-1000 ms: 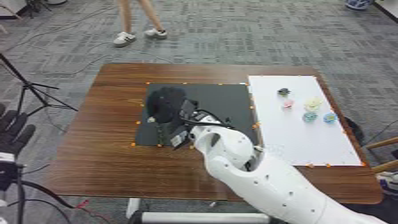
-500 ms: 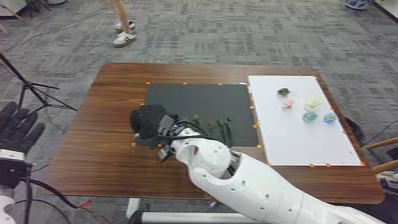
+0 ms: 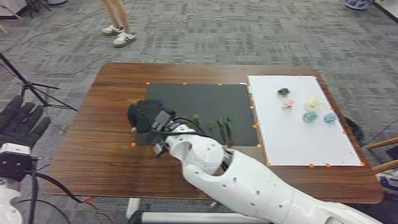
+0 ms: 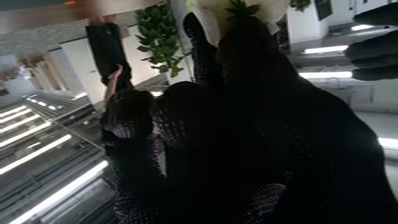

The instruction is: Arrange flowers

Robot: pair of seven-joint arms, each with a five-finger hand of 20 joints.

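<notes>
Pinching a white flower with green leaflets at its base (image 4: 211, 20) between curled fingertips of the black-gloved right hand (image 3: 147, 116), by the left edge of the dark rectangular mat (image 3: 200, 100); continuing rightward from those fingers to slender green stems (image 3: 225, 131) nearby, then to pink (image 3: 288, 103), cream (image 3: 312, 106) and blue flower heads (image 3: 310, 117) on a white board (image 3: 306, 145); far leftward, to the black-gloved left hand (image 3: 19, 125), extended open.

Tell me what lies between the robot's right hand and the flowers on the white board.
From the right hand on, the head view shows the dark mat with green stems on it, then the white board's bare left strip.
</notes>
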